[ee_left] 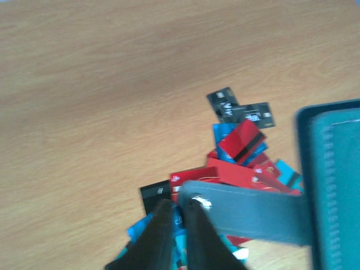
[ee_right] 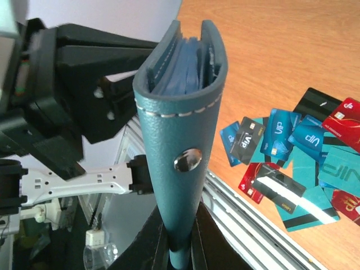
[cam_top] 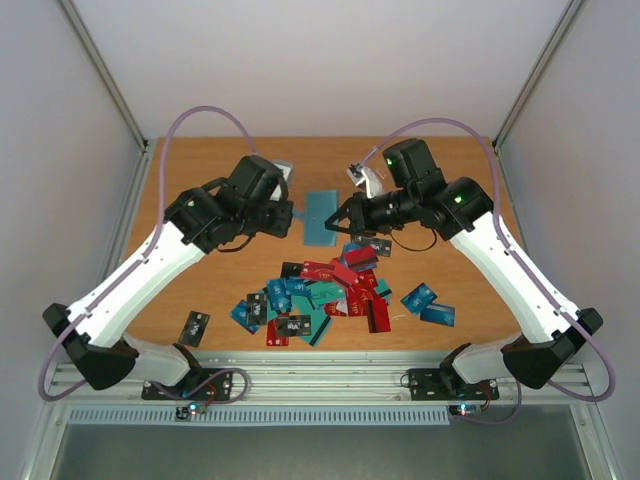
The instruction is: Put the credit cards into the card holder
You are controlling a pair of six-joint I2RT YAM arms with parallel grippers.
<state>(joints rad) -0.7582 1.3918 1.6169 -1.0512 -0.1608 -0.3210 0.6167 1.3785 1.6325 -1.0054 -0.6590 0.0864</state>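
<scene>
"vip" on blue credit cards (ee_right: 279, 130)

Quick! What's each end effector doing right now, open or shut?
Left end effector: closed, pinching the strap of the card holder.
Right end effector: closed, gripping one end of the card holder.
</scene>
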